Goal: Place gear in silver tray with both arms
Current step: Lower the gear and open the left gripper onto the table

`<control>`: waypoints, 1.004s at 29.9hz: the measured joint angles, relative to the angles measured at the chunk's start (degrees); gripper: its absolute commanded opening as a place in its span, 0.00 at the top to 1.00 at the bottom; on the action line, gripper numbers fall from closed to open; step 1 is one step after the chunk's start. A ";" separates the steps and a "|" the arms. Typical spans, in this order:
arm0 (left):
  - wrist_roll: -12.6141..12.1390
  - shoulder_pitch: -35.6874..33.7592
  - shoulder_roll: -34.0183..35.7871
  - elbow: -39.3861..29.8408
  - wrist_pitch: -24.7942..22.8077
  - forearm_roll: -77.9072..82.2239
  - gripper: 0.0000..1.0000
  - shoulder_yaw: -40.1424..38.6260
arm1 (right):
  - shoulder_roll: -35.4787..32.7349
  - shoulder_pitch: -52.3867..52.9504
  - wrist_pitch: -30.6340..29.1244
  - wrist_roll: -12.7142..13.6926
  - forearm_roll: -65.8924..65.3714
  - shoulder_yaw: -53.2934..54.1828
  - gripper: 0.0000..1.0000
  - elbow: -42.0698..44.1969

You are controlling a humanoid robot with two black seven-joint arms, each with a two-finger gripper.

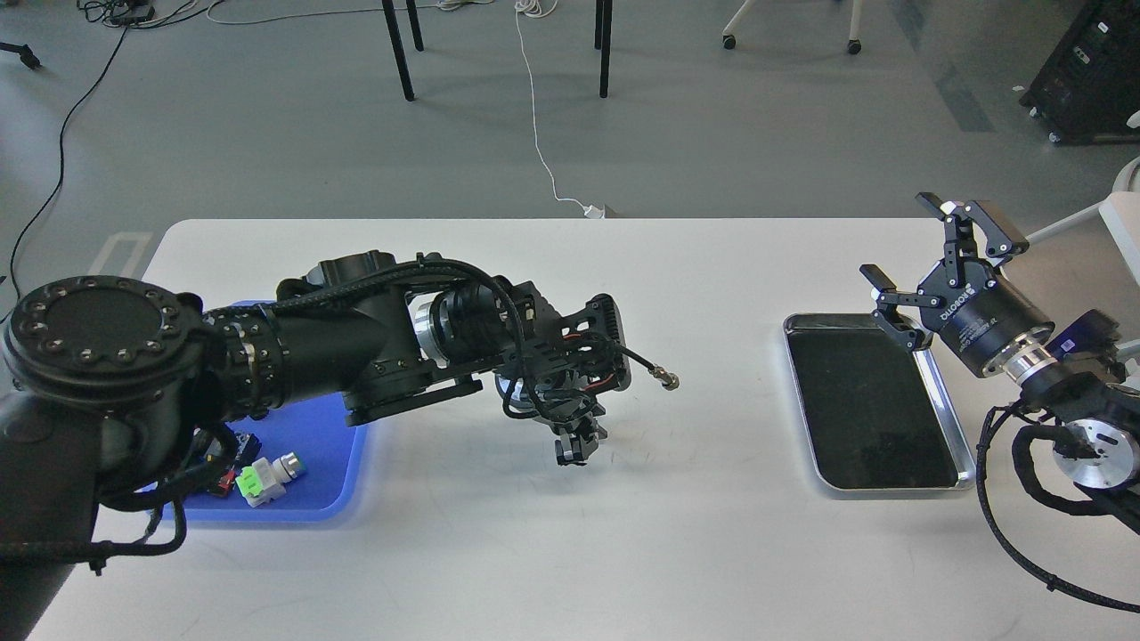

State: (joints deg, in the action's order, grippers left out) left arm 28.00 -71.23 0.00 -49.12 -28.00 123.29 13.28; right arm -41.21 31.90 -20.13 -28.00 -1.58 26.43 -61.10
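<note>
Right pincer (917,258) gapes wide over silver tray (948,405); left pincer (577,445) state unclear.

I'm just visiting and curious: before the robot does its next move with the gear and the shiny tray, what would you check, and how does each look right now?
1. Silver tray empty, room for the gear: ok.
2. Right gripper open, above the tray's far edge: ok.
3. Left gripper holding the gear: cannot tell; it points down, fingers dark.
4. Table bare between left gripper and tray: ok.
5. Blue tray contents: mostly hidden by the left arm; cannot tell.
</note>
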 measured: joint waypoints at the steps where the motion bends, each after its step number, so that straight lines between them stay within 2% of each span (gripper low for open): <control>1: 0.00 0.01 0.00 0.15 0.00 0.00 0.33 0.00 | 0.00 0.00 0.00 0.00 0.00 0.01 0.01 0.00; 4: 0.00 0.03 0.00 0.45 0.00 -0.24 0.24 0.00 | 0.00 0.00 0.00 0.00 0.00 0.02 0.01 -0.05; 10: 0.00 -0.23 0.00 0.17 0.00 -1.63 0.14 -1.20 | 0.05 0.00 0.00 0.00 -0.07 0.02 0.01 0.00; 16: 0.00 -0.88 0.46 -1.68 0.00 -15.64 0.07 -9.16 | -0.17 0.12 0.00 0.00 -1.57 -0.52 0.01 -0.28; 21: -0.01 2.99 9.09 -8.28 1.71 -35.56 0.02 -17.07 | -2.55 0.22 -0.25 0.00 -7.29 -0.77 0.01 -0.89; 26: 0.00 12.68 20.96 -15.77 7.98 -56.87 0.02 -23.94 | -5.08 0.74 -0.51 0.00 -13.99 -0.96 0.01 -3.37; 30: 0.00 22.37 28.45 -20.41 9.11 -70.74 0.02 -32.32 | -6.85 2.39 -0.54 0.00 -21.18 -1.91 0.01 -5.19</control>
State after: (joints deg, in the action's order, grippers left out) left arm 27.99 -48.86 28.45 -69.53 -18.89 52.56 -19.04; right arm -48.06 34.29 -20.67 -28.00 -22.76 24.52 -66.29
